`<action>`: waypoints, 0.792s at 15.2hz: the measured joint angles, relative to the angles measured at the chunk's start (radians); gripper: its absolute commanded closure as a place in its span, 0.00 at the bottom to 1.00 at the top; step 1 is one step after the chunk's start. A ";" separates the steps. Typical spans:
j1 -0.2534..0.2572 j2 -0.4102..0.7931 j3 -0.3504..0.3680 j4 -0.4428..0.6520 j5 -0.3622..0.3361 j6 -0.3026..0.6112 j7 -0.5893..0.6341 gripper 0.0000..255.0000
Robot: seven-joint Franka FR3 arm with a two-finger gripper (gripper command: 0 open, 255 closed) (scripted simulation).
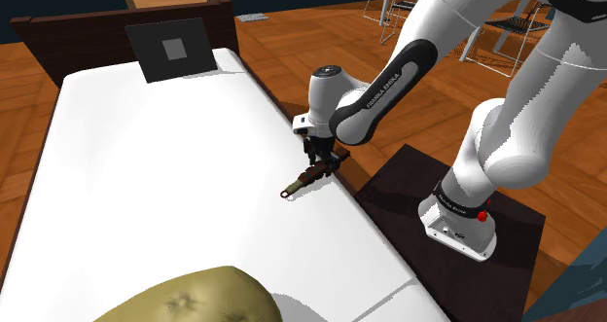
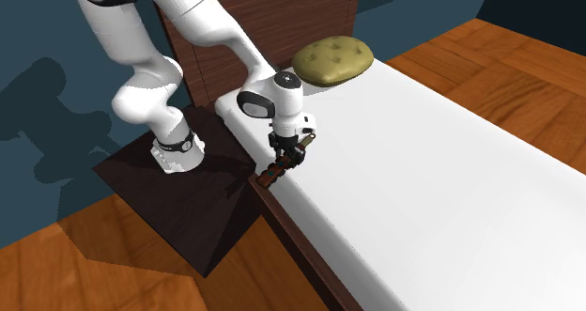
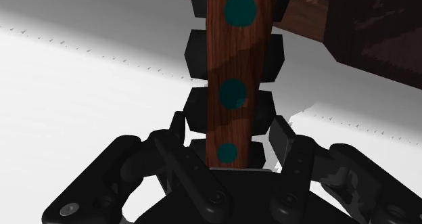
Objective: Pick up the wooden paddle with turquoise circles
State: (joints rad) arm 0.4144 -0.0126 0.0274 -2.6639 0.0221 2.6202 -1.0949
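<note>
Shoulder view first: the tool (image 1: 324,160) is down at the bed's (image 1: 146,174) right edge, just beside the dark stand (image 1: 409,189). The wooden paddle (image 1: 303,181) runs out from under it, slanting toward the near left. Its free end sits low over the white sheet, with a small shadow right by it. The arm comes in from the right, so the paddle's length points away from the robot's base.

Over to the second exterior view: the paddle is a short dark bar on the very lip of the bed, lying across that edge. The tool is over its middle and the near end points toward the near left corner.

Now the wrist view, and here's the one that matters. The paddle lies flat beneath the palm, its long axis across the tool's own reach. Three turquoise circles sit in a row down the wood. The two fingers stand open around its middle, one beside each black-edged flank.

My read: the length runs out on both sides of the gripper, so a straight lift is what's called for, and that far end could sag.
</note>
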 measured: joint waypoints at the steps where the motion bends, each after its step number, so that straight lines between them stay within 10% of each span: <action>1: 0.000 0.000 0.000 0.000 0.000 0.000 0.000 1.00; 12: 0.000 -0.086 0.000 0.010 0.001 -0.096 0.000 1.00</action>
State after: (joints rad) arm 0.4144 -0.0988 0.0271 -2.6542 0.0228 2.5245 -1.0946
